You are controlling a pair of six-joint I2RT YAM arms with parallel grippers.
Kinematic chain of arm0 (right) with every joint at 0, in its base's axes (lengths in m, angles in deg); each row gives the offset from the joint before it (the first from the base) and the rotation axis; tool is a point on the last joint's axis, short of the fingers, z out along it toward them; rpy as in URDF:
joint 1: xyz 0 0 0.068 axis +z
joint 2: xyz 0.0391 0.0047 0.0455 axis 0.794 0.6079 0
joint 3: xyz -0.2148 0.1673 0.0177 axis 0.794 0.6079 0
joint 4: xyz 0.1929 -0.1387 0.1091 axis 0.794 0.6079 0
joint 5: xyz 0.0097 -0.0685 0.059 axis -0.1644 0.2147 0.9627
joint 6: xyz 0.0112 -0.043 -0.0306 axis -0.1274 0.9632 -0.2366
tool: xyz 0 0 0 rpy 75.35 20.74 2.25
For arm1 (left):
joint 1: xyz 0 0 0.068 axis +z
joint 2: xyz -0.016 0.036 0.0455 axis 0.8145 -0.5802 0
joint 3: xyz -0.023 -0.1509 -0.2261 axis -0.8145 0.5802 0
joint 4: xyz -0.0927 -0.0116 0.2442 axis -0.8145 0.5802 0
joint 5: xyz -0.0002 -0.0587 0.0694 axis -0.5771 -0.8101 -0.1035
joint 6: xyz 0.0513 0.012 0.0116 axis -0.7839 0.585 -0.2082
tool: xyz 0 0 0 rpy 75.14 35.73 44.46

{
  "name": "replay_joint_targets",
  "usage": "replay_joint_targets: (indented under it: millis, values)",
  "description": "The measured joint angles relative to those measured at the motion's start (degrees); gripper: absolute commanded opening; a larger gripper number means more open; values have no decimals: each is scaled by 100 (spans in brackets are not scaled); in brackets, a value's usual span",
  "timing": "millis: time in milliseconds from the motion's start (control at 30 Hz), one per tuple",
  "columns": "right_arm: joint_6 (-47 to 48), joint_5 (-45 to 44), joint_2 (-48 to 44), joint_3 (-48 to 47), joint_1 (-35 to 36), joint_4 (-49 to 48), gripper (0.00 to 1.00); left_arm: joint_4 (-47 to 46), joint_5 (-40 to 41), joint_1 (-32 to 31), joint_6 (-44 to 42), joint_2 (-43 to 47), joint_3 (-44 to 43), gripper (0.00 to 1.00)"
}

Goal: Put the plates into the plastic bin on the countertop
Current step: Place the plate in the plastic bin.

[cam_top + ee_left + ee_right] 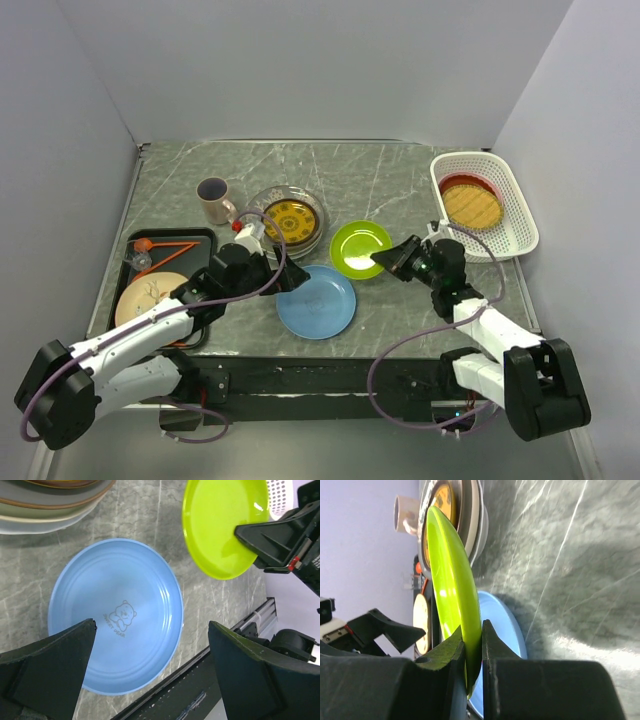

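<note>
Green plate (451, 575) is pinched at its rim between the right gripper's (473, 652) fingers and seems raised off the countertop (390, 180), probably so it can be carried to the plastic bin (522, 222) at the far right, where a yellow-patterned plate (472, 205) lies. The left gripper (150, 672) hangs spread wide over the blue plate (115, 615), touching nothing, seemingly lined up to take it. The right wrist view shows the clamp on the rim edge-on; the top and left wrist views show the bin and the stack of plates (288, 222)
</note>
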Motion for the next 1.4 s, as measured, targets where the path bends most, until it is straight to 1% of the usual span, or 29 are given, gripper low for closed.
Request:
replay_joint_targets:
  millis: [300,567,700,867,1067,1267,1400]
  values:
    - [96,201,175,-103,-647,72,0,-26,70,0,7,-4,111,99]
    - [413,310,157,-444,-1360,581,0,-197,52,0,22,-76,289,99]
    - [518,376,175,-651,-1711,680,0,-273,11,0,22,-166,289,99]
    - [549,507,435,-883,-2057,632,0,-282,-44,0,33,-210,291,99]
    - [507,688,1008,-962,-2343,483,0,-323,-83,0,35,-223,361,99]
    - [409,820,1283,-988,-2570,291,0,-321,-83,0,33,-227,361,99]
    - [304,861,1425,-1088,-2852,219,0,-319,-85,0,31,-227,361,99]
